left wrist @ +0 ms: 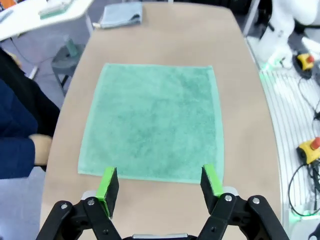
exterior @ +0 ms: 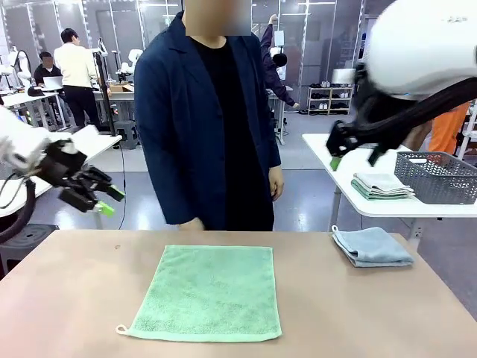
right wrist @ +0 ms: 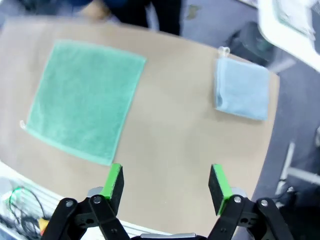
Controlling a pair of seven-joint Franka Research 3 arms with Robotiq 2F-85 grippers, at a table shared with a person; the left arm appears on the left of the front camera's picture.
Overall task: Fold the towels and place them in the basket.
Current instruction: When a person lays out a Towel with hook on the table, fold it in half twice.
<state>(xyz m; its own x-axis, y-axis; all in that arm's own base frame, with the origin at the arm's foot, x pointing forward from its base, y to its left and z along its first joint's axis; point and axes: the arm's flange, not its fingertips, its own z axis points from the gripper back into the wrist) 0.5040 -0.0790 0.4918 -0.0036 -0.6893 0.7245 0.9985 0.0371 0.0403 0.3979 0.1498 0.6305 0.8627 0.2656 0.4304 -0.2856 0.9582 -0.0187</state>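
Tan and smooth, the bench (exterior: 74, 298) is carrying both towels. The green towel (exterior: 209, 291) is lying flat and unfolded in the middle, towards the near edge, with its small white tag (exterior: 121, 328) poking out at the near left corner. The blue-grey towel (exterior: 373, 247) is sitting already folded at the far right edge. The basket (exterior: 436, 179) is standing on a white side bench (exterior: 328, 149) beyond the far right corner, well apart from both towels, with a stack of folded cloths (exterior: 381, 185) just beside it on its left.

The left pincer (exterior: 110, 201) is hovering above the bench's far left side, jaws spread and gripping nothing. The right pincer (exterior: 352, 158) is hanging high over the far right, likewise released and empty. A person (exterior: 209, 119) is standing at the far edge, directly behind the green towel, with one hand (exterior: 195, 222) close to its far hem.

Folding looks not yet begun on the green towel. The flat cloth is offering no raised edge, so a pincer coming down may scrape the bench or drag the towel instead of lifting it. Uneven lifts by the two arms would be skewing the fold. The hand close by is risking contact, and the distant basket is making a long carry on which a loose fold could be opening.
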